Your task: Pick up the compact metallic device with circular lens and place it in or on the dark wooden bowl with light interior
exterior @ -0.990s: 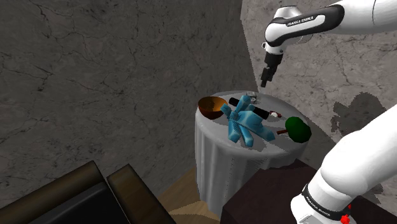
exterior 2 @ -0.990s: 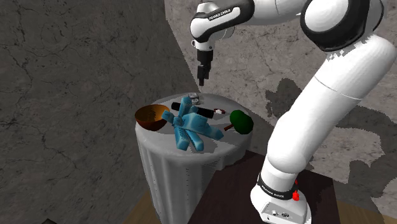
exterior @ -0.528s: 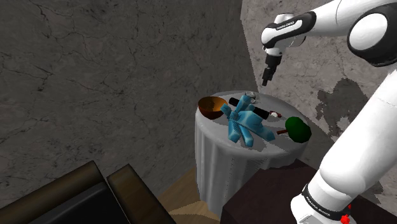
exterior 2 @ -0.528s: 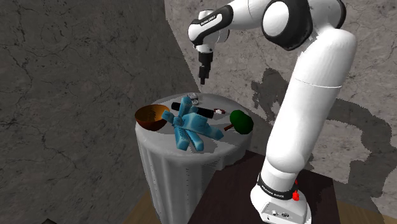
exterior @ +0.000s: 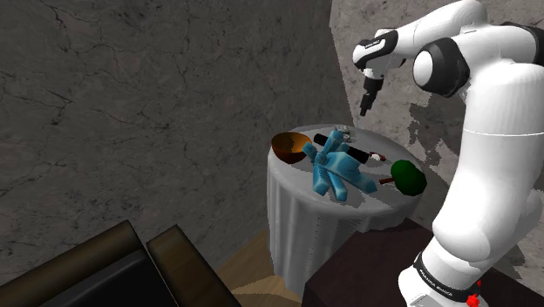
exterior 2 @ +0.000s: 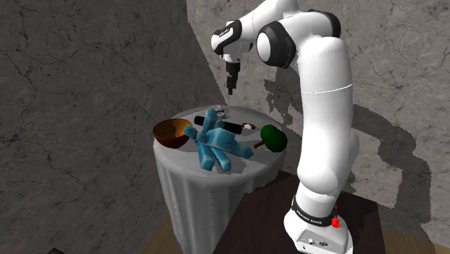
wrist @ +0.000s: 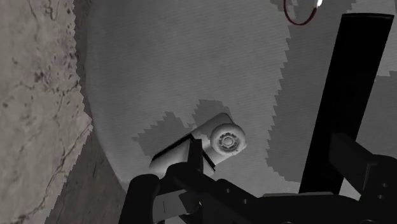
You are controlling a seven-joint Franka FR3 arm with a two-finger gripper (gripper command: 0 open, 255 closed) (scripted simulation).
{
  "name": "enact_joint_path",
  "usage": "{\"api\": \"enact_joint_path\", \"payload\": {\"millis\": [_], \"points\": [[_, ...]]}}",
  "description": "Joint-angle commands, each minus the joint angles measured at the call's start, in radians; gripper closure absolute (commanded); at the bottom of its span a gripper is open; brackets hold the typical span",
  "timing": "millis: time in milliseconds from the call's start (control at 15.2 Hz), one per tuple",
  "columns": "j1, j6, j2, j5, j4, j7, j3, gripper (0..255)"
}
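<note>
The small silver device with a round lens (exterior: 346,133) (exterior 2: 218,112) lies at the far edge of the round table, close to the wall. In the wrist view the device (wrist: 219,141) sits just ahead of the fingers on the grey cloth. The dark wooden bowl (exterior: 288,146) (exterior 2: 171,133) stands on the table's edge, at the shoulder view's left. My black gripper (exterior: 363,109) (exterior 2: 230,89) (wrist: 267,172) hangs well above the device, pointing down, open and holding nothing.
A blue toy figure (exterior: 334,170) sprawls across the middle of the cloth-covered table (exterior: 296,218). A black stick (exterior: 344,150) lies between it and the device. A green round thing (exterior: 408,177) sits nearest the stand. A stone wall rises behind; a dark seat (exterior: 105,270) stands lower left.
The arm's upper links have folded back and upright toward the stand. The gripper has stayed almost in place above the device. Nothing on the table has moved.
</note>
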Motion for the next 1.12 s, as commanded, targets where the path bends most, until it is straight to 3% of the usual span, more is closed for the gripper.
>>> {"api": "enact_joint_path", "payload": {"millis": [0, 528, 1056], "points": [[-0.042, -0.019, 0.092, 0.044, 0.098, -0.041, 0.007, 0], [-0.045, 0.068, 0.121, 0.061, 0.036, -0.053, 0.018, 0], [-0.045, 0.068, 0.121, 0.061, 0.036, -0.053, 0.018, 0]]}}
